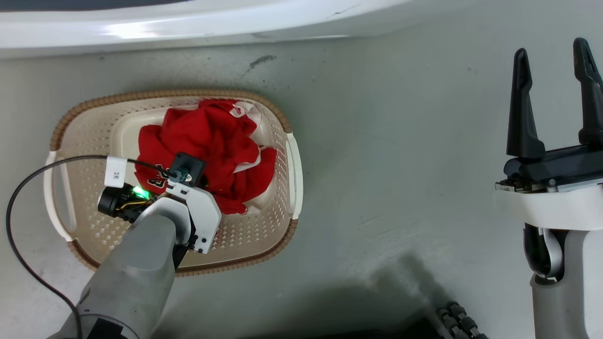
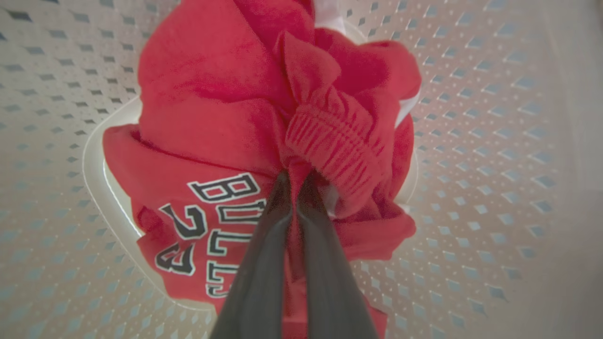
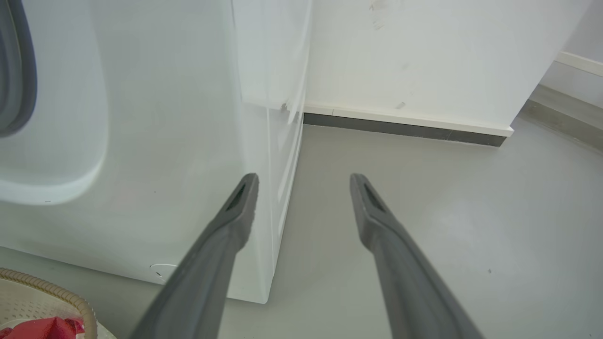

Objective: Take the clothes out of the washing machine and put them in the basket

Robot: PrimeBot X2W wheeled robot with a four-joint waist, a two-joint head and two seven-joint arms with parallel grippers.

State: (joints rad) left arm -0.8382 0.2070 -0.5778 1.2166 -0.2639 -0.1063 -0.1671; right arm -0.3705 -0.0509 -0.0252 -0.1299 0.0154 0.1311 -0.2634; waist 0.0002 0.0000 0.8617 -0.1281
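The left gripper (image 2: 292, 181) points down into the basket (image 1: 155, 94), its fingers pressed almost together on a fold of the clothes (image 2: 212, 117). Their red heap lies ahead of and around the fingertips, resting on the basket's floor. The step in hand looks like the release. The next move calls for parting those fingers and lifting straight out so no fabric trails along. The right gripper (image 1: 551, 47) hangs wide open and empty, with the washing machine (image 3: 141, 141) off to the left of its fingers.

Left gripper (image 2: 294, 180) tips buried in clothes (image 2: 212, 117) folds; washing machine (image 1: 188, 28) cropped at head view top
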